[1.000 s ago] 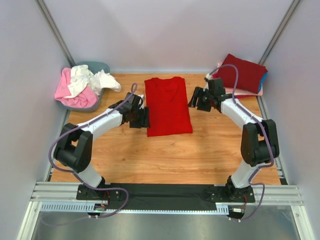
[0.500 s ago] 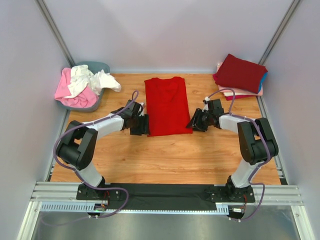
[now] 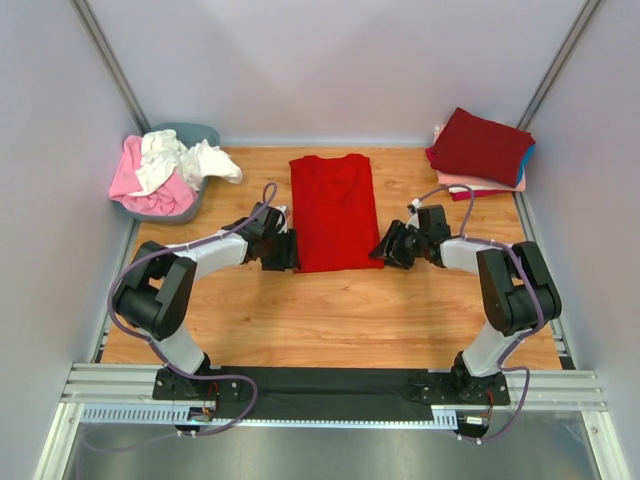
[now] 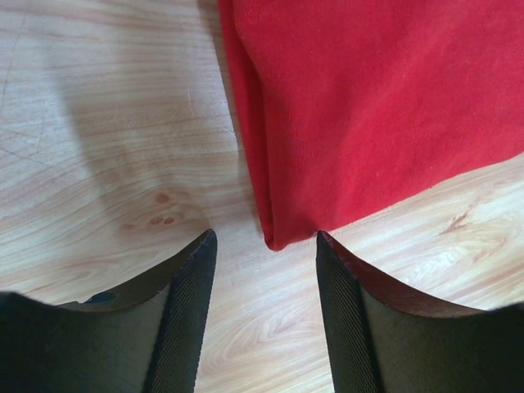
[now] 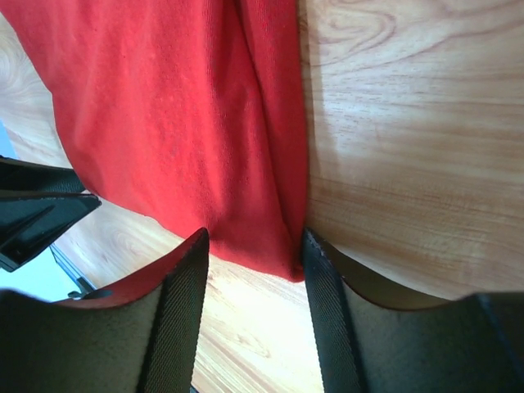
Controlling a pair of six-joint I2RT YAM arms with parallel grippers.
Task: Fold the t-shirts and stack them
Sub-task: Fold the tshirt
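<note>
Step in hand: judged to be the crosswise fold of the bright red t-shirt; both arms sit at its near hem.
Shirt position: flat on the worktop, mid-table, already narrowed to a long strip, collar end far, hem near.
Left end effector: jaws apart and holding nothing. The near left hem corner lies on the wood just between the fingertips.
Right end effector: jaws apart with nothing clamped. The near right hem corner sits in the gap, its doubled edge close to one finger.
Grasp note: each corner shows folded layers. The lower finger should slide under the whole thickness before closing, or only the top ply will lift.
Symmetry note: both sides should pinch equally far in from the hem, so the fold line runs square across the strip.
Lift note: both corners should rise together and travel toward the collar at the same pace, kept low so the tucked sides do not fall open.
Release note: the hem should be laid level with the shoulders and let go only once the cloth rests flat.
Risk: soft knit may drag the lower half along the wood and skew the strip.
Other shirts: folded stack at the far right corner, dark red on top, with pink and blue edges beneath. Pink and white shirts lie loose in the grey tub at far left.
Writing: none legible; no brand, tag or print shows on any cloth, the tub or the arms.
</note>
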